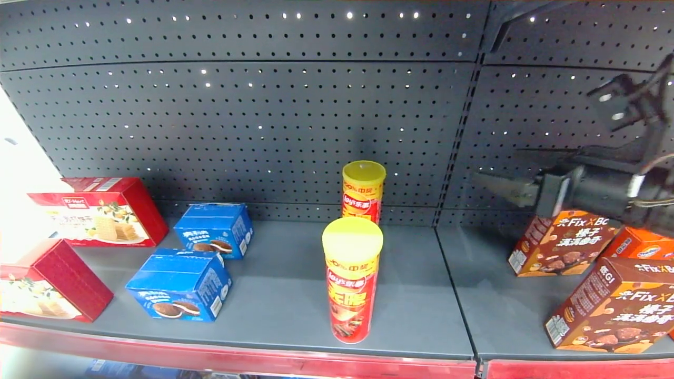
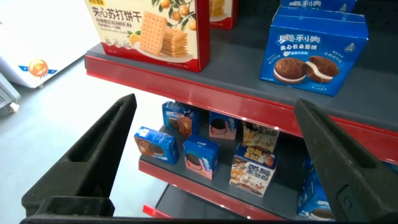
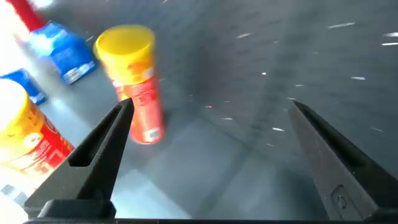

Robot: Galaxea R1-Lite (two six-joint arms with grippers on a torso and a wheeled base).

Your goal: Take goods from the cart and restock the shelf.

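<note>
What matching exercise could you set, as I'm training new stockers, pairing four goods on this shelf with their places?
1. red cracker boxes
2. blue cookie boxes
3. yellow-lidded cans
4. brown boxes

A. far right
B. middle, one behind the other
C. far left
D. between the red boxes and the cans

Pairs: 1-C, 2-D, 3-B, 4-A

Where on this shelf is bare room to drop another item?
Two bare patches on the shelf: between the blue boxes and the two chip cans, and a wider one between the cans and the brown boxes, below the right gripper. Crowded at the left end with red boxes and the right end.
</note>
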